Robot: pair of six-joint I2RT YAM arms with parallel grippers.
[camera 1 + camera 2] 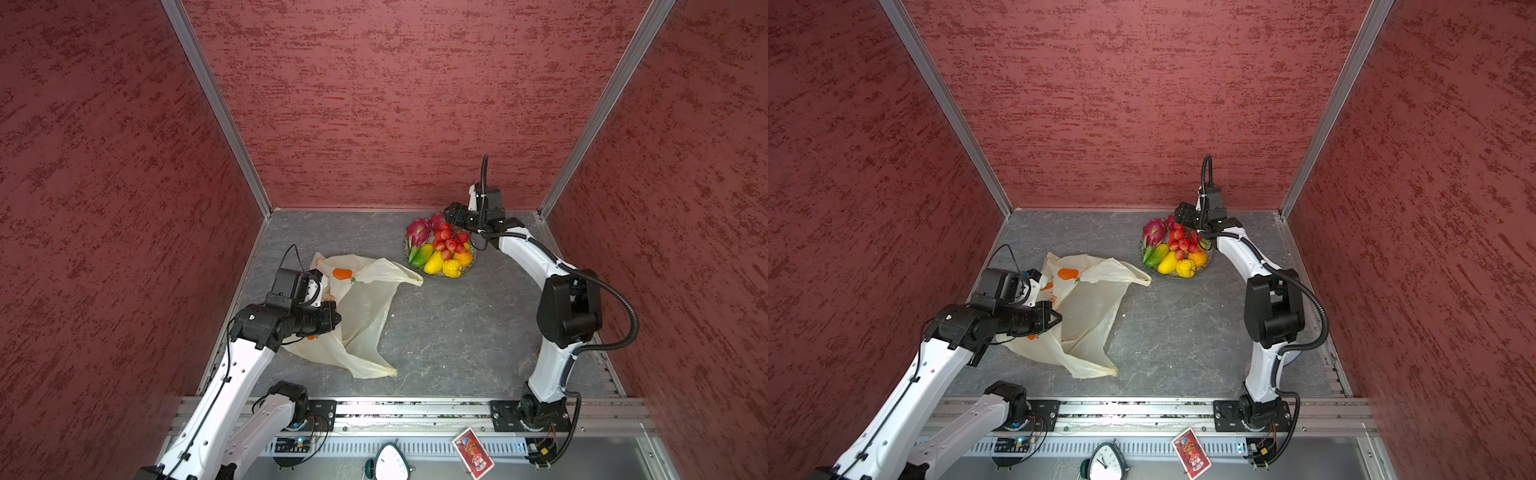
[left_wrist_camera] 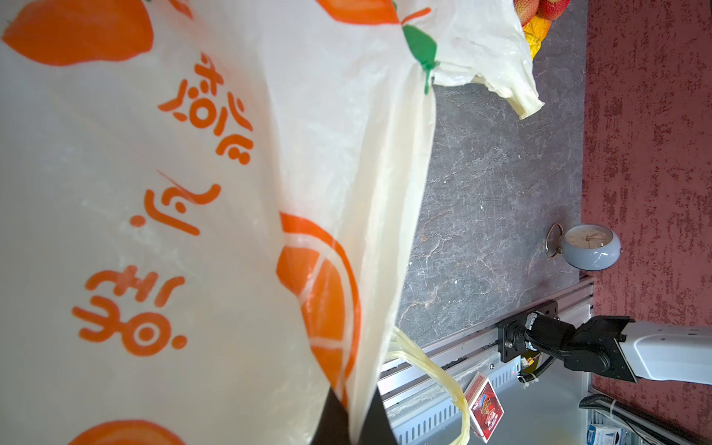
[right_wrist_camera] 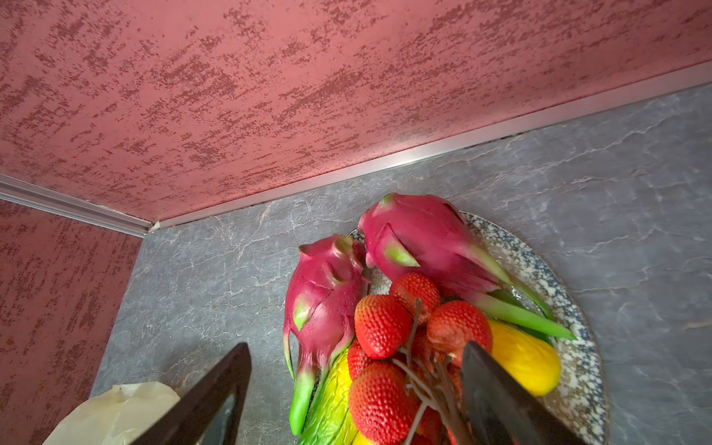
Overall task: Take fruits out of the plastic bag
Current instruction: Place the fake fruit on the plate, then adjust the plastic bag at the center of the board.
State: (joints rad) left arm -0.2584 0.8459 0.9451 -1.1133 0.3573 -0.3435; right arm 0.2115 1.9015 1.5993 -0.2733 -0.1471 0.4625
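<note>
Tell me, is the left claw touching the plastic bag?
Touching. The left wrist view shows the left claw shut on a fold of the plastic bag.

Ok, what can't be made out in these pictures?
- Plastic bag inside: its folded film and the left arm cover it in both top views; leftover fruit cannot be ruled out.
- Plate: fruits cover it; the right wrist view's edge cuts it off.
- Red box print: too small in top views.

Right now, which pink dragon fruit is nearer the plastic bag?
The pink dragon fruit beside the green-yellow mango; the other sits behind the red berries.
</note>
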